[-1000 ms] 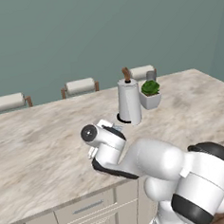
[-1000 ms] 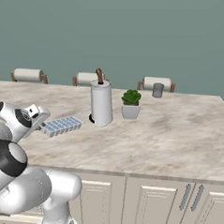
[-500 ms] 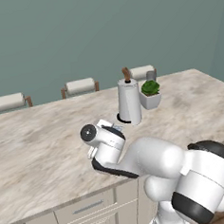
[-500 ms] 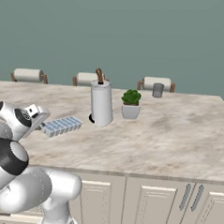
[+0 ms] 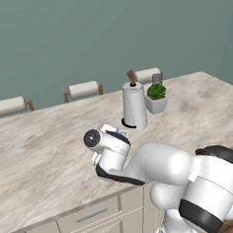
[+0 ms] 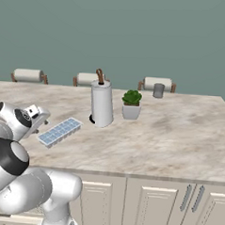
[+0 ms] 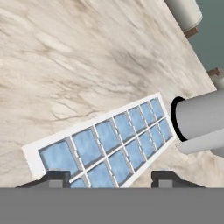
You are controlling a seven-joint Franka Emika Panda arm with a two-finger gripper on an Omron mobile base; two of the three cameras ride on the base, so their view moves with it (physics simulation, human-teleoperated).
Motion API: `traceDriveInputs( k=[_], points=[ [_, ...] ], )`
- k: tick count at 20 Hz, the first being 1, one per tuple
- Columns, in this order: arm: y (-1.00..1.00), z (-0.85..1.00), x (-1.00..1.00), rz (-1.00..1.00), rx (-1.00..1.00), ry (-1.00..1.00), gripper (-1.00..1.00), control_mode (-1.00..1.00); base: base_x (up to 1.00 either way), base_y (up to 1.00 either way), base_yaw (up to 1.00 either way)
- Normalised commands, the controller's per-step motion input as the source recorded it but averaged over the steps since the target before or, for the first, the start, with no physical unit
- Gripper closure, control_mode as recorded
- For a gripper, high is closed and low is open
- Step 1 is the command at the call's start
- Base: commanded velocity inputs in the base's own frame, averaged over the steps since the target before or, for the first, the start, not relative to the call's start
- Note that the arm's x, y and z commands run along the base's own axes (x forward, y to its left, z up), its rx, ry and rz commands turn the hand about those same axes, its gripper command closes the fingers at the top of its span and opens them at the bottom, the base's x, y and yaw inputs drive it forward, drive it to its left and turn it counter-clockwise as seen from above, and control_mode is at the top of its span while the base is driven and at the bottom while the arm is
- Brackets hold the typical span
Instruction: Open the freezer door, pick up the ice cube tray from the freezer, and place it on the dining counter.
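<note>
A white paper towel roll (image 6: 101, 104) stands upright on a dark round base, with a brown strap loop sticking out of its top. Just to its right sits a small green plant (image 6: 132, 96) in a white square pot (image 6: 131, 111), close beside the roll but not touching it. Further back and to the right, near the far edge, stands a small dark grey cup (image 6: 158, 90). Along the far side three stools (image 6: 28, 75) with pale cushioned seats on brown wooden frames are lined up in a row. Behind them rises a plain teal wall (image 6: 119, 30).
</note>
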Motion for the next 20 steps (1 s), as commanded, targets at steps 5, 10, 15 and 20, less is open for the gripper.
traceDriveInputs(
  k=[5,10,15,20],
  points=[
    [0.0,0.0,0.0,0.0,0.0,0.0,-1.0,-1.0,0.0,0.0,0.0],
    [0.0,0.0,0.0,0.0,0.0,0.0,-1.0,-1.0,0.0,0.0,0.0],
    [-0.09,0.3,0.0,0.0,0.0,0.0,-1.0,-1.0,0.0,0.0,0.0],
    [-0.29,0.55,-0.03,0.0,0.02,0.0,-1.0,-1.0,0.0,0.0,0.0]
  ],
)
